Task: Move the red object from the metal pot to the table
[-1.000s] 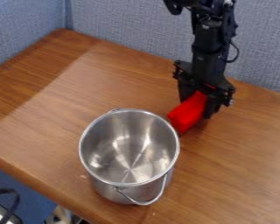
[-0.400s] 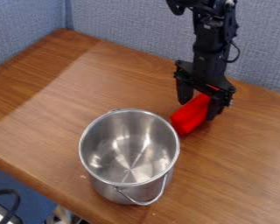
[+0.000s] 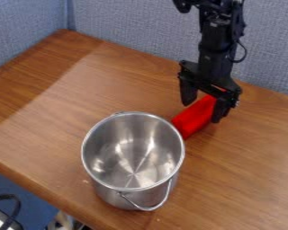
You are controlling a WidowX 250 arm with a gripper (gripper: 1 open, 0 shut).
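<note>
Black pincer [image 3: 207, 101] w/ jaws spread straddles bright red rectangular block [image 3: 194, 117] below; lifting off-centre could drag it

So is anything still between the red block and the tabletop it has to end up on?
No, nothing visible. The red object is out of the metal pot and lies on the table just beyond the pot's rim. The gripper stands over its far end with jaws open, one on each side of it.
</note>
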